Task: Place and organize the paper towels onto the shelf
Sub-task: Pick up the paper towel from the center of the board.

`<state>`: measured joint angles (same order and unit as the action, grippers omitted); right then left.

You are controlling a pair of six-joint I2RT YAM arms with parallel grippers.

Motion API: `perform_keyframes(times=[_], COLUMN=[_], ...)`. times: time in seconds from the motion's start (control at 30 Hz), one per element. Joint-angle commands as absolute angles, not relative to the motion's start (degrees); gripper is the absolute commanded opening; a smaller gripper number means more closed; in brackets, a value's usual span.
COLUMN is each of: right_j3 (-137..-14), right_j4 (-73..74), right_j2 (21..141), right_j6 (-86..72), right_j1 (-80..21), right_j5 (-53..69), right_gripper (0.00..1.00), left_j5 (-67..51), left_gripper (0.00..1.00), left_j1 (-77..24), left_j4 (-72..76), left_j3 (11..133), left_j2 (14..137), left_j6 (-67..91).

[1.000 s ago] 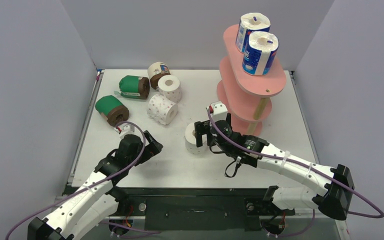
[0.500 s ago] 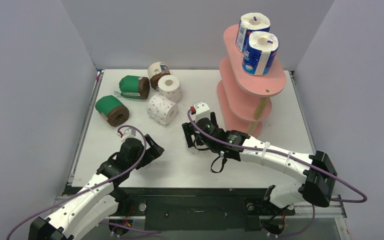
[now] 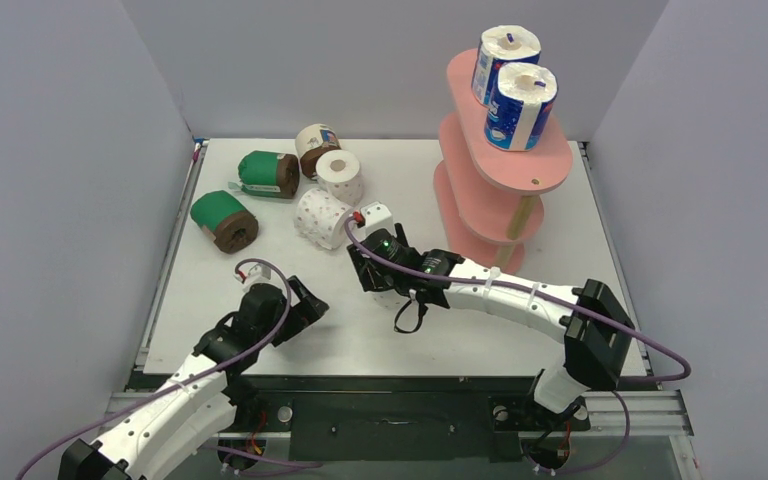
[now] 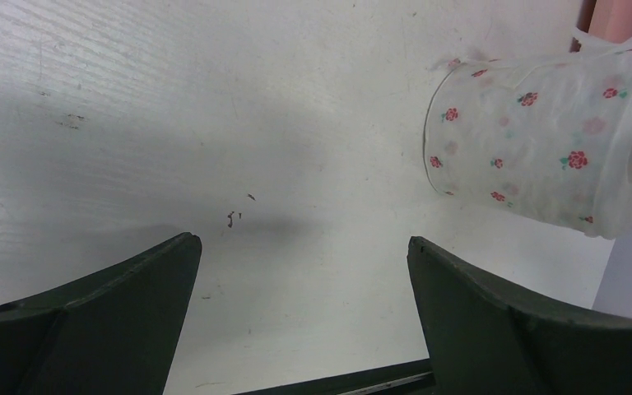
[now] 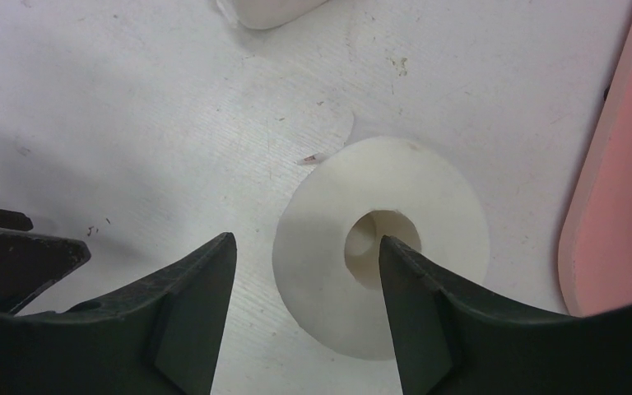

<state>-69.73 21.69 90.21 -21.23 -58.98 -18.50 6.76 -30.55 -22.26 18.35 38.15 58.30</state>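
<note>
both wrist views clearly show the roll [image 5: 329, 206] beneath the spread right tool [image 5: 306, 247]; left tool [image 4: 303, 243] spread.

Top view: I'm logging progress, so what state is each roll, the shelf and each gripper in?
Shelf, upright.
Blue rolls, upright on its top board.
Green rolls, lying on the table.
Cream roll, lying on the table.
Dotted roll under the right gripper, standing on end.
Other dotted rolls, loose on the table.
Left gripper, open, empty.
Right gripper, open.
</note>
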Motion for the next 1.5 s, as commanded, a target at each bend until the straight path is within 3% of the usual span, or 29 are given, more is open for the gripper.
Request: perform_keyframes(times=[0.0, 0.6, 1.1, 1.47], right_j3=[-71.73, -72.73, -71.78, -75.46], right_j4=[22.64, 23.91, 25.41, 31.8], right_j2=[91.53, 96.71, 92.55, 82.94], right_j6=[-20.97, -20.99, -20.81, -18.1], right_j1=[-59.5, -59.36, -59.03, -57.71], right_j5=[-18.87, -20.41, -22.82, -27.84], right_gripper=[0.6, 0.53, 0.31, 0.23], left_j5=[6.94, 6.22, 6.25, 5.62], left_gripper=[0.97, 0.97, 0.97, 0.97], left_j1=[-30.15, -30.15, -30.15, -30.15], left_j4=[-19.9, -20.08, -20.07, -19.12], left_j3=[18.01, 16.43, 16.61, 16.7], left_j2=[36.62, 35.66, 35.59, 36.26], left_j6=[58.57, 59.12, 59.01, 59.22])
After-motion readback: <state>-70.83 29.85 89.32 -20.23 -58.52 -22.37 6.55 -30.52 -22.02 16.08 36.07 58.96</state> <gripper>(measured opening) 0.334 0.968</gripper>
